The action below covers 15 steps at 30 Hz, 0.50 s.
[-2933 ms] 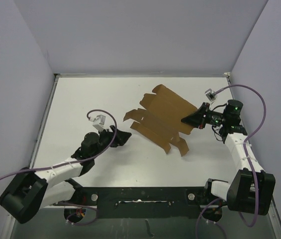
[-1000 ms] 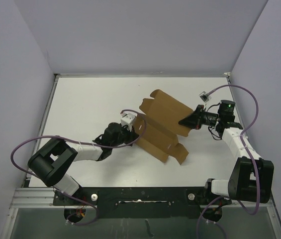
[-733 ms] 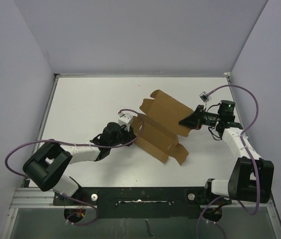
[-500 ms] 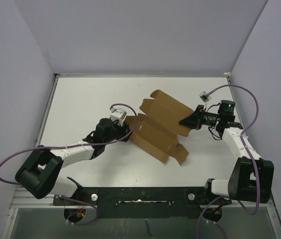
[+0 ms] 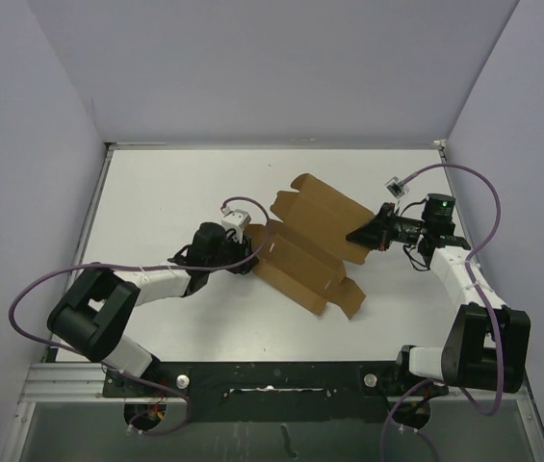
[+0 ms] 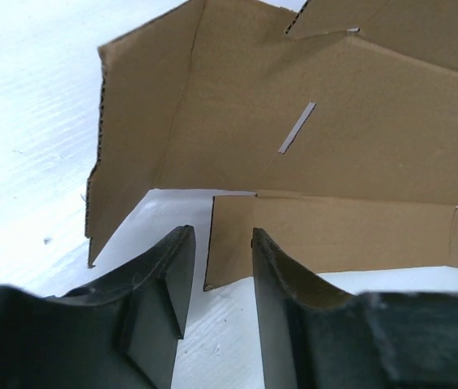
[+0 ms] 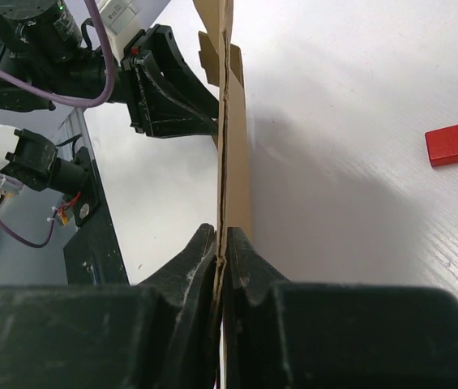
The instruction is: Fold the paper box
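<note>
One thin, brown paper box (image 5: 310,241) is clamped by right end effector (image 7: 220,243); left end effector (image 6: 220,237) apart.

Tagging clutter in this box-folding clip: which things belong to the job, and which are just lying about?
Job: flat brown die-cut cardboard paper box; right gripper, shut on its edge; left gripper, open beside a flap.
Lying about: small red rectangular block on the white table.

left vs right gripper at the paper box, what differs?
The left gripper has its jaws apart and holds nothing; the right gripper has its jaws pinched on the paper box edge. The left gripper faces the box's left flaps; the right gripper grips its right side. Both point inward at the box.
</note>
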### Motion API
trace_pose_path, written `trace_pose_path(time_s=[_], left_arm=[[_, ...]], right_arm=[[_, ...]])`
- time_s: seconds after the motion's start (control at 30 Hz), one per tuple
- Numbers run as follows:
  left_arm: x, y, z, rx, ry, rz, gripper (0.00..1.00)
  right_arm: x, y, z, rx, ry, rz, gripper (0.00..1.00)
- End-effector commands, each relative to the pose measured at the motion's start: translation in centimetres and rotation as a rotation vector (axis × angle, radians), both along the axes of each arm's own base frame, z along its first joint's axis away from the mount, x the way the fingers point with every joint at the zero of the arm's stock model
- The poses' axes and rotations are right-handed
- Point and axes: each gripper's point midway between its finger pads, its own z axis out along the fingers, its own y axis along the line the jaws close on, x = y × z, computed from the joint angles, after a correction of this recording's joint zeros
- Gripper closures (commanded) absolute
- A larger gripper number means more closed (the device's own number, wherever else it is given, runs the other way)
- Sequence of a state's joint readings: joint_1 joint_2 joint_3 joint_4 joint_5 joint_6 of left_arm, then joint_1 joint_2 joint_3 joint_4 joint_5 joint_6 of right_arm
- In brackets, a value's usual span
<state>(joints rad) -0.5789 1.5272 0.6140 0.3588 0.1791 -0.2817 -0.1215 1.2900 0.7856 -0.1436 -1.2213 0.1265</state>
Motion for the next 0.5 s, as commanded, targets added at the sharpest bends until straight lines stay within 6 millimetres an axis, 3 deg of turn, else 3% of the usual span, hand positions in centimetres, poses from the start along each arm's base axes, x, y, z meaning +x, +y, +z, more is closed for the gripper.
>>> trace_pose_path(time_s=[0.0, 0.1, 0.2, 0.33, 0.47], left_arm=[[1.1, -1.6, 1.6, -0.056, -0.022, -0.03, 0.73], [0.7, -2.1, 1.7, -0.064, -0.015, -0.04, 0.88], [0.2, -2.9, 2.2, -0.064, -0.02, -0.049, 0.94], [-0.8, -4.2, 2.4, -0.014, -0.065, -0.063, 0.97], [-1.8, -5.0, 1.3, 0.031, -0.062, -0.095, 0.97]], right_arm=[[0.7, 0.2, 1.7, -0.007, -0.078, 0.021, 1.0], [0.7, 0.3, 1.6, -0.009, -0.077, 0.024, 1.0], [0.6, 0.5, 1.6, -0.009, -0.075, 0.029, 1.0], [0.6, 0.7, 1.4, -0.004, -0.065, 0.035, 1.0], [0.6, 0.9, 1.2, -0.006, -0.063, 0.039, 1.0]])
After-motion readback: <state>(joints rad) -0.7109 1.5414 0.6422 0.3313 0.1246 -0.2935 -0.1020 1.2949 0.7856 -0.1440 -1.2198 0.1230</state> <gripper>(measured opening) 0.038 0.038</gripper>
